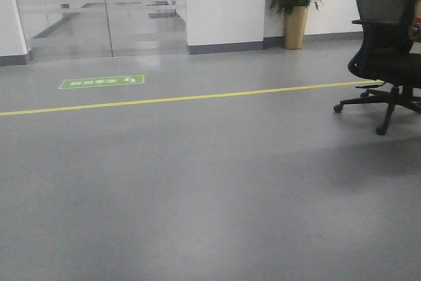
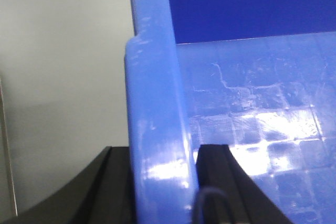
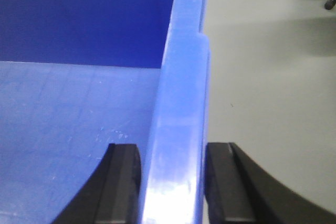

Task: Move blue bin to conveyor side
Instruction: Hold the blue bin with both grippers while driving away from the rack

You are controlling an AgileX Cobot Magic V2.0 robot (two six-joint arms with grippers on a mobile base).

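Green floor sticker (image 1: 102,81) on grey floor (image 1: 197,195), beyond yellow line (image 1: 197,97): white characters and small white symbol at right end, too blurred to read. No other legible text.

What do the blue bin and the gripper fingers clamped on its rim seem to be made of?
The blue bin looks like glossy moulded plastic: bright highlights, fine scuffs, a moulded grid on its floor. The fingers of the left gripper and right gripper look matte black, plastic or rubber; the pictures leave that open.
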